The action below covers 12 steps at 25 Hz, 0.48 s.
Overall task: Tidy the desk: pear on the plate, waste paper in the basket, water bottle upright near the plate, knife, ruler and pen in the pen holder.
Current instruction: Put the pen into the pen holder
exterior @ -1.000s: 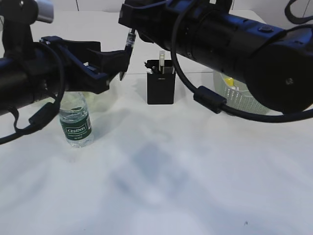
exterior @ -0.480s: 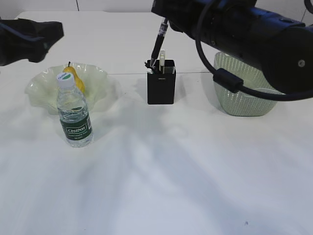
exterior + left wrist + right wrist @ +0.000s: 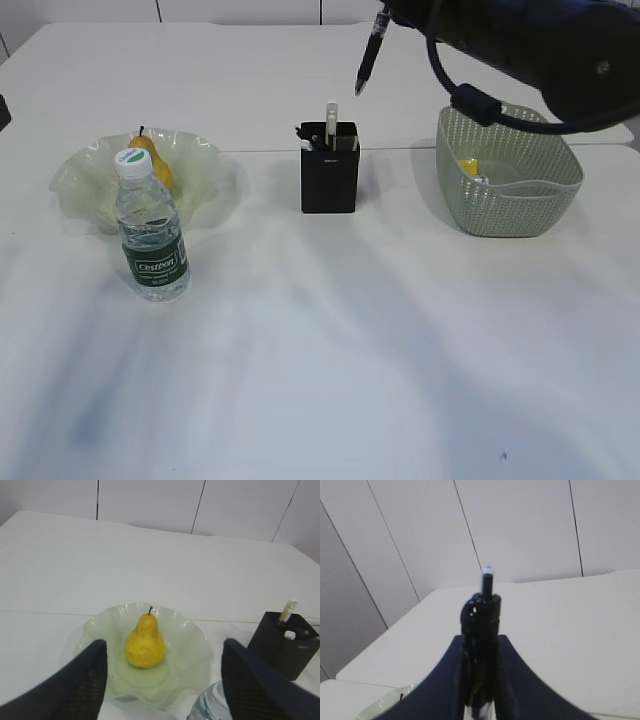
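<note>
White tabletop (image 3: 330, 330): your right gripper (image 3: 480, 690) pinches a black pen (image 3: 368, 55), raised above the pen holder (image 3: 329, 180) near the far edge; your left gripper (image 3: 160, 680) gapes wide, empty.

White panelled wall standing behind the work surface

Pale wall panels (image 3: 520, 525) with thin dark vertical seams are rising beyond the tool's tip, and even, soft light is falling across them

A black pen (image 3: 369, 58) hangs tip-down, slightly tilted, pinched in the right gripper (image 3: 480, 680) above the black holder (image 3: 329, 180). Left of the holder, a yellow pear (image 3: 145, 642) sits upright in the ruffled green plate (image 3: 192, 655), bottle (image 3: 152, 232) upright just beside it. The basket (image 3: 510, 190) stands below the right arm.
</note>
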Each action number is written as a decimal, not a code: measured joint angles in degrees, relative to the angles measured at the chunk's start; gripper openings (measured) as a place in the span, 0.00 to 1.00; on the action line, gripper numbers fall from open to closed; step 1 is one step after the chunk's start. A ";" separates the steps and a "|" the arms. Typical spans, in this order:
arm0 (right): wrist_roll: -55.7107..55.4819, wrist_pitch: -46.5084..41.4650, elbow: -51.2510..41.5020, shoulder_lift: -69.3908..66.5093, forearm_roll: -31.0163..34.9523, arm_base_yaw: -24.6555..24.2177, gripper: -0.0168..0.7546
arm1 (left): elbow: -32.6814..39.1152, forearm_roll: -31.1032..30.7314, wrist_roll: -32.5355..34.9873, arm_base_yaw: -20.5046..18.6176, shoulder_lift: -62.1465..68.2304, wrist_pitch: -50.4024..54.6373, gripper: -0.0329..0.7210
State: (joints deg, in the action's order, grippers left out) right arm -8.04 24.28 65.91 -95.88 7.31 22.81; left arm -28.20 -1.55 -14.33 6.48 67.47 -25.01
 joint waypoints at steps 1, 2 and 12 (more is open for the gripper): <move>0.63 -0.57 1.42 -1.34 -0.59 0.00 0.14 | 1.02 0.00 0.00 0.00 -0.66 -0.43 0.72; 1.09 -1.15 2.92 -2.78 -1.70 0.00 0.14 | 1.87 0.10 0.00 0.00 -1.24 -0.72 0.72; 1.76 -5.14 18.71 -17.53 -6.23 -4.07 0.14 | 3.44 0.10 2.70 0.00 -7.57 -0.17 0.72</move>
State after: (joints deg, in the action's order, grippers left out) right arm -6.28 19.14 84.61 -113.41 1.08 18.75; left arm -24.76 -1.44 -11.63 6.48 59.89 -25.18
